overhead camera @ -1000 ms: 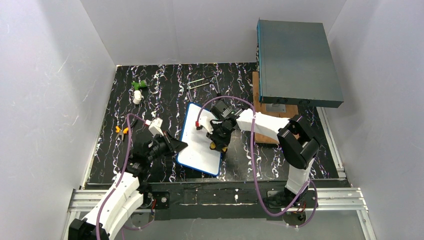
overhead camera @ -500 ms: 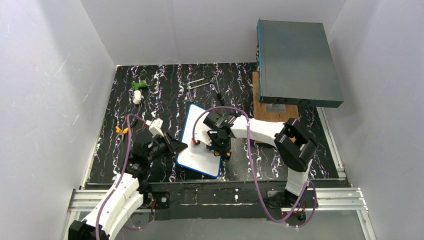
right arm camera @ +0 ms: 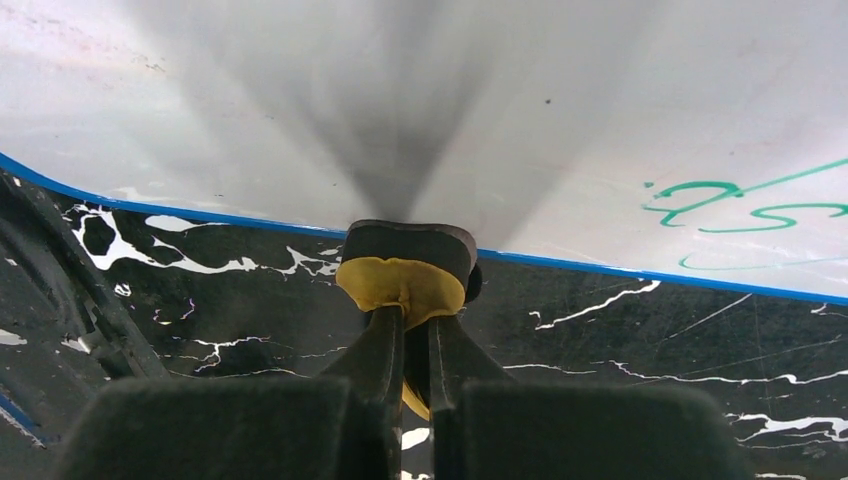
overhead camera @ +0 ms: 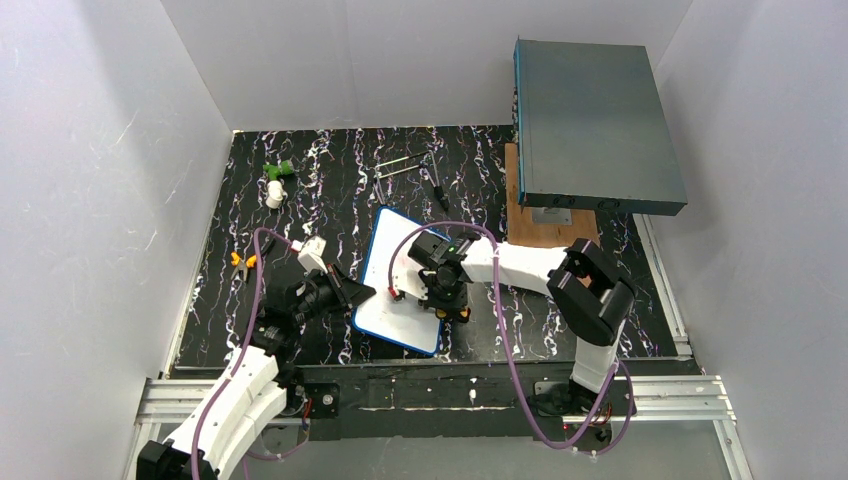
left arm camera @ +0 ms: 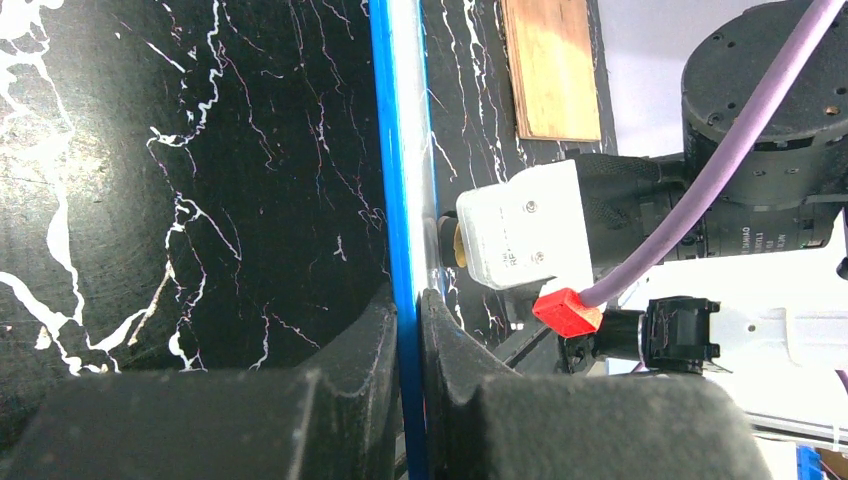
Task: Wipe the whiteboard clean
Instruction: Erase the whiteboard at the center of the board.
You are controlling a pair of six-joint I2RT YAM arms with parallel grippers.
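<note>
Top external view: the whiteboard (overhead camera: 385, 300) sits near the middle of a black marbled mat (overhead camera: 300, 200), its long sides running roughly from 12 to 6 o'clock, with an arm at work on either side.

At the board's 8 o'clock edge, the left gripper (overhead camera: 358, 292) is clamped onto the rim. The left wrist camera looks straight along that edge and shows the left gripper (left arm camera: 408, 305) with both dark fingers (left arm camera: 370, 340) pressed tight against the blue frame (left arm camera: 400, 150), no gap between them and it.

At the board's 4 o'clock edge, the right gripper (overhead camera: 447, 300) is closed on a yellow-and-black eraser (overhead camera: 455, 313). Seen from the right wrist, the right gripper (right arm camera: 410, 330) pinches the eraser (right arm camera: 405, 265) at the blue border; whether the pad is touching the white surface cannot be told. Green handwriting (right arm camera: 735, 205) shows on the board at 3 o'clock in that view.

A large grey box (overhead camera: 595, 115) stands at the mat's 1 o'clock corner over a wooden board (overhead camera: 545, 228), and a small green-and-white item (overhead camera: 275, 180) lies at 11 o'clock, well apart from the whiteboard.
</note>
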